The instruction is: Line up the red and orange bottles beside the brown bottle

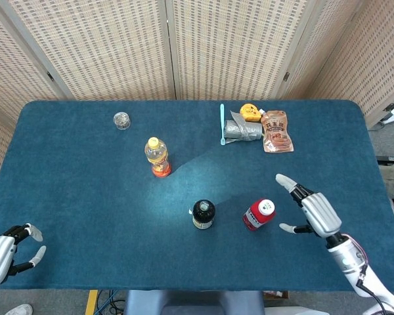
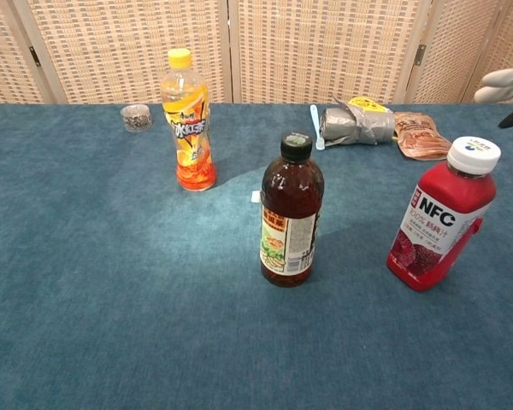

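The red bottle [image 1: 258, 214] [image 2: 443, 214] with a white cap stands upright on the blue table, to the right of the brown bottle [image 1: 203, 214] [image 2: 290, 212]. The orange bottle [image 1: 157, 157] [image 2: 186, 120] with a yellow cap stands farther back and to the left. My right hand [image 1: 315, 210] [image 2: 504, 84] hovers open a short way right of the red bottle, touching nothing. My left hand [image 1: 3, 251] hangs at the table's near left corner, fingers apart, empty; the chest view does not show it.
At the back of the table lie a grey wrapped bundle [image 1: 245, 130] with a light blue stick [image 1: 222, 123], a yellow tape measure [image 1: 250, 113] and a brown pouch [image 1: 276, 131]. A small glass jar [image 1: 121, 121] stands at the back left.
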You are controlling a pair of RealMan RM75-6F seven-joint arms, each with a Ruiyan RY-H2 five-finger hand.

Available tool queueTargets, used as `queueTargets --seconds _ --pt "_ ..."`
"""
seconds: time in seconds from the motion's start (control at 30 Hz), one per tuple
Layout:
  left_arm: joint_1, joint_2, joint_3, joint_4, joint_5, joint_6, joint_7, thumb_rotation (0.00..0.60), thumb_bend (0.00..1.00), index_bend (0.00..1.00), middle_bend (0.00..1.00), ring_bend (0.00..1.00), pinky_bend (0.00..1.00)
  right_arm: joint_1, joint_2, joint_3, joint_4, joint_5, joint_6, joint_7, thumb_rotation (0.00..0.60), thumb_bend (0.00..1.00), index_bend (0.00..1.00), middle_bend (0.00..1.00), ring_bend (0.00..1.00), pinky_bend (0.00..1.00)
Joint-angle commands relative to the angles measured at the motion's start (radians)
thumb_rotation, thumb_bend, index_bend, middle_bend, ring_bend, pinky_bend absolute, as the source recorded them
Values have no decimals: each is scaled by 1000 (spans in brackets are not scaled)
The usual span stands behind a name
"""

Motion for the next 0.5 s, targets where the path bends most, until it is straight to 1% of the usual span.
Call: queueTargets --seconds 0.03,0.27,0.5 --pt "-5 -3 -1 0 1 -5 -1 600 300 511 445 407 627 -42 39 0 -33 -6 60 -46 600 0 4 115 189 427" --pt "-30 -19 -23 -7 -8 -22 -22 600 299 498 445 407 627 -115 68 -4 -54 -34 173 -118 600 0 37 133 189 427" --pt "-84 -39 -56 -21 -34 -81 -70 600 300 490 445 408 645 -167 69 -23 -47 -71 237 -141 600 0 68 142 189 427"
